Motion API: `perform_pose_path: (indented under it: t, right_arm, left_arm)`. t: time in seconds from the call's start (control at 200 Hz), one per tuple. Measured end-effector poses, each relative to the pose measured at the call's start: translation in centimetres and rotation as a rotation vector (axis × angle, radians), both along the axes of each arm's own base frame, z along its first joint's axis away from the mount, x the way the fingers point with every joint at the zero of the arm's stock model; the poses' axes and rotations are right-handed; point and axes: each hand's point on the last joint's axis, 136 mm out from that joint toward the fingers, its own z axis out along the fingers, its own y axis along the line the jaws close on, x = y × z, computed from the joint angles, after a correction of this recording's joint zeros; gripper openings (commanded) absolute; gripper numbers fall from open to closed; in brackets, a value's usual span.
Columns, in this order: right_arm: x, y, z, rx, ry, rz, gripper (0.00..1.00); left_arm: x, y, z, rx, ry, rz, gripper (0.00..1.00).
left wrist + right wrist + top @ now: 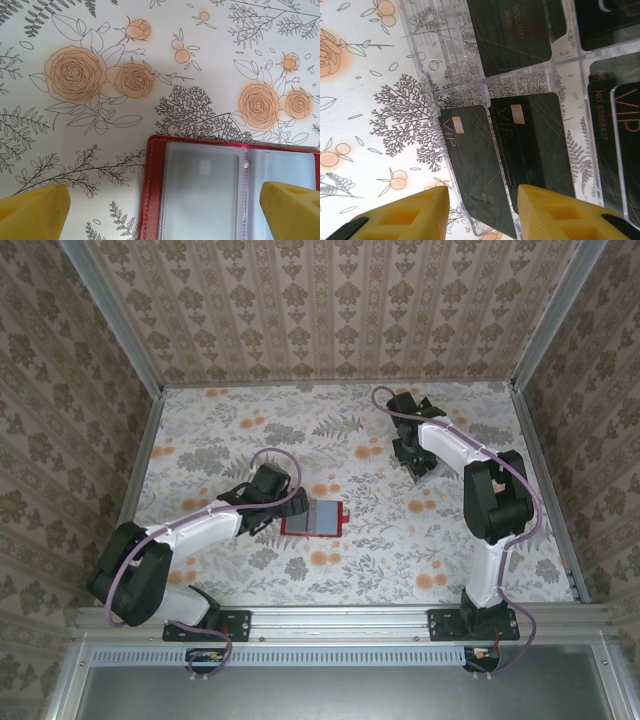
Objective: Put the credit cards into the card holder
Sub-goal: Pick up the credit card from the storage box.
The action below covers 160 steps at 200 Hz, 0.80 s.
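Left gripper (278, 508) released at the card holder (200, 190); right gripper (482, 200) over the credit cards (470, 165).
The card holder lies open, pockets up, on the table (75, 150). The right gripper's jaws stand apart astride one dark card in the clear tray (432, 95); contact with it is unclear.

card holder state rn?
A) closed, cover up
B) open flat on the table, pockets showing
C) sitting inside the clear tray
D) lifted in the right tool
B: the card holder lies opened out on the table, its greyish inner pockets facing up inside the red border.
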Motion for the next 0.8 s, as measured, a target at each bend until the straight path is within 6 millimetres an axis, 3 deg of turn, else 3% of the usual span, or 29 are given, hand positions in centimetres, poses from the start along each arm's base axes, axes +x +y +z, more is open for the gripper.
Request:
perform_pose_path:
  t: [0.275, 0.8]
  right_arm:
    - [-0.3, -0.2, -1.7, -0.023, 0.05, 0.012, 0.39]
    - [-0.5, 0.5, -1.9, 0.019, 0.062, 0.022, 0.25]
  left_arm:
    - [-0.1, 0.2, -0.3, 0.0, 0.01, 0.003, 1.0]
    - [-0.2, 0.2, -0.3, -0.003, 0.012, 0.0, 1.0]
